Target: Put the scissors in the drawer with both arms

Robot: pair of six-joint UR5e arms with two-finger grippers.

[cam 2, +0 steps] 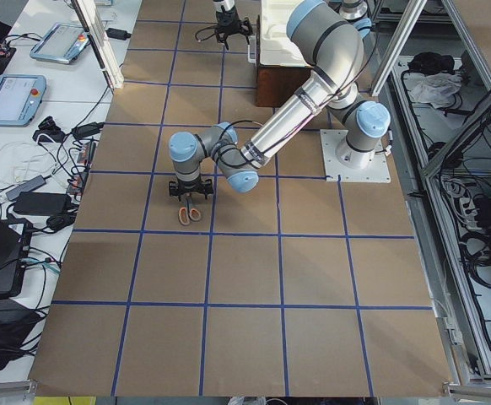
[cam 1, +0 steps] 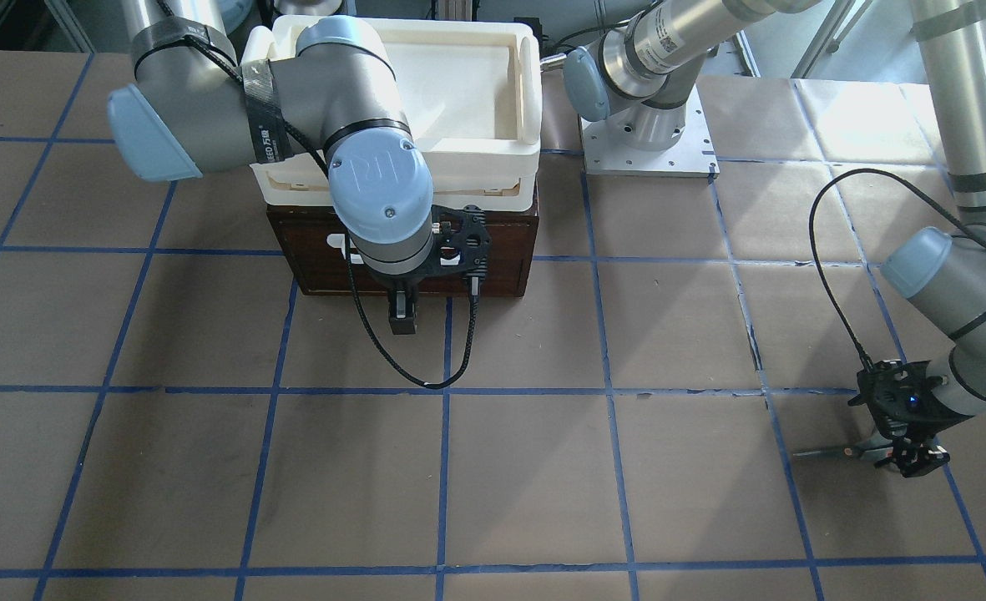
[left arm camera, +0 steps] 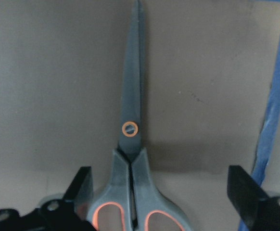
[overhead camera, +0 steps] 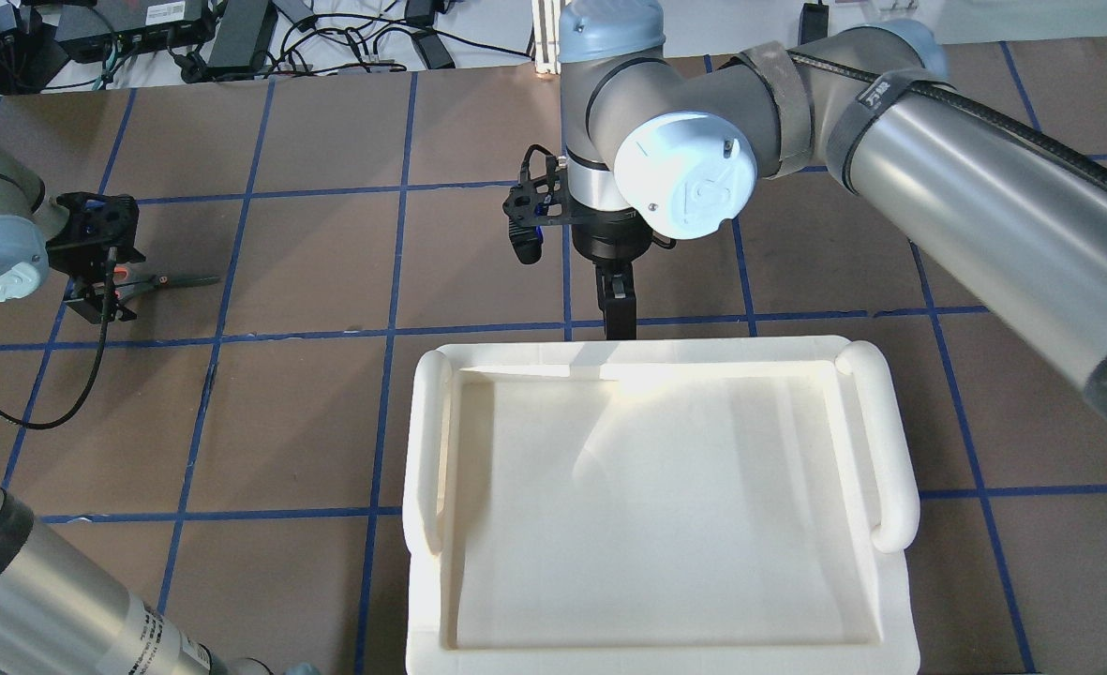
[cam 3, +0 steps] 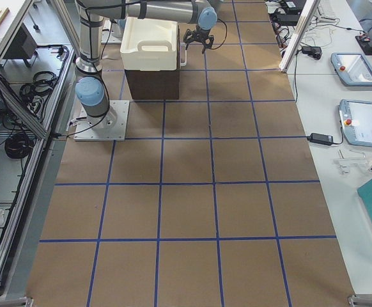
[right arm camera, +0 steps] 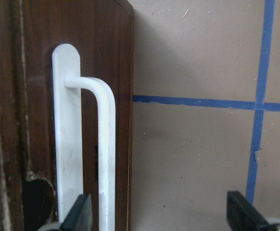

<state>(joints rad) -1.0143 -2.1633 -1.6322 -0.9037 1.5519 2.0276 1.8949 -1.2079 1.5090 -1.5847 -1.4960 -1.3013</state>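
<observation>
Left fingers (left arm camera: 81, 188) astride partly cropped scissors (left arm camera: 130, 156)

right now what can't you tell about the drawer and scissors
- Inside of the drawer: it is shut, and the white bin covers it in the overhead view.
- Loops of the scissors: cut off by the left wrist view's bottom edge.
- Whether the right fingers touch the handle: the right wrist view's bottom edge cuts off that spot.
</observation>
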